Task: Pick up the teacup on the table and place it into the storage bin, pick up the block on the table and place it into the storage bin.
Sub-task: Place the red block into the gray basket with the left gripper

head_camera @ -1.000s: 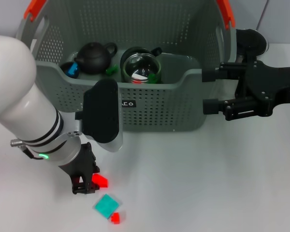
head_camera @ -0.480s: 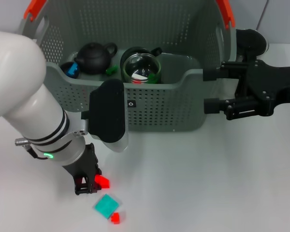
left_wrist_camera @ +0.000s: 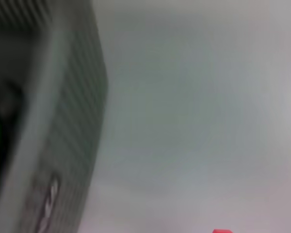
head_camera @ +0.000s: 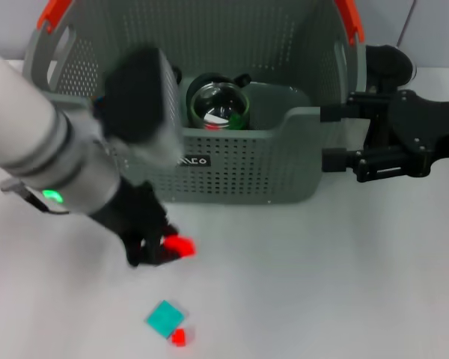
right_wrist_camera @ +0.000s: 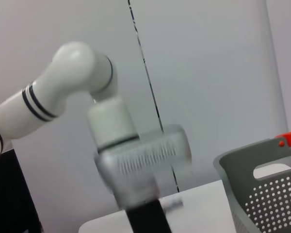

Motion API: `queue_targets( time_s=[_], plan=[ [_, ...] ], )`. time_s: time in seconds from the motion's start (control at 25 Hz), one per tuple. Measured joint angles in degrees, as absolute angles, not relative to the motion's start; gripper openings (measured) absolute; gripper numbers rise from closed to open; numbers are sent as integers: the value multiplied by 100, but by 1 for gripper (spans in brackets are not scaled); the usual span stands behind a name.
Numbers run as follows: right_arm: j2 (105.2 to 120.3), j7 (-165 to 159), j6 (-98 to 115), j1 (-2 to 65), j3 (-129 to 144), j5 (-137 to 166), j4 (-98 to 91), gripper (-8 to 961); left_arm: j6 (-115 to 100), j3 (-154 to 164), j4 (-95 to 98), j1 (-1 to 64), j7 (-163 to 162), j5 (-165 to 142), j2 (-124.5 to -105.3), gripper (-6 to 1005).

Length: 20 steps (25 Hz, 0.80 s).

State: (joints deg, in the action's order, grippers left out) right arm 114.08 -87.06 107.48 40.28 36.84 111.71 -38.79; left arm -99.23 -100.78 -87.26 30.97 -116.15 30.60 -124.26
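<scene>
Lower left in the head view, the left tool [head_camera: 159,250] grips the red block [head_camera: 178,245] above the desk [head_camera: 299,284], below the bin [head_camera: 239,168]; the open right tool [head_camera: 331,136] idles at the bin's right side. Left wrist view: block [left_wrist_camera: 222,231] at bottom edge. Next, I judge: lift over the rim.

Table [head_camera: 299,284]: white, plain top, seen in head view; also fills most of left wrist view [left_wrist_camera: 194,121] and shows as a pale corner in right wrist view [right_wrist_camera: 203,204]. Teal tile [head_camera: 165,318]: thin square, lying flat on table nr front edge, left of centre, turned corner-on. Red bit [head_camera: 179,338]: small cube-like piece, on table just beside tile's near corner; contact betw. the two cannot be told. Wall [right_wrist_camera: 208,73]: light grey, unmarked, behind table. Seam [right_wrist_camera: 145,73]: thin, black, runs down wall approx. vertical w/ slight lean; lower end hidden.
</scene>
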Motion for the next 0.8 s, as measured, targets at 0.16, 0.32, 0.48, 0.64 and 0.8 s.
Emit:
queue_targets(
  time_s=[0.16,0.32,0.48,0.64,0.8],
  plan=[
    [11381,-8717,10798,4025,3681,11171,-3880,940,-10695,-11720,-9117,3454,-11664,4049,-12393,312],
    [11356,-8730,10888,4020,3688,11171,-3908,941,-10823,-13309,-8795,4077,-11871,4753,-12147,320],
    [11323,-8754,10942,4017,3726,11182,-3917,940,-9918,-13886,-7781,4668,-12176,4890,-11717,327],
    [11274,-8774,11010,4015,3728,11199,-3892,940,-8638,-13927,-6346,5223,-12402,4893,-11205,335],
    [11221,-8838,11061,4000,3726,11203,-3897,941,-7548,-13827,-5408,5538,-12453,4778,-11005,342]
  ],
)
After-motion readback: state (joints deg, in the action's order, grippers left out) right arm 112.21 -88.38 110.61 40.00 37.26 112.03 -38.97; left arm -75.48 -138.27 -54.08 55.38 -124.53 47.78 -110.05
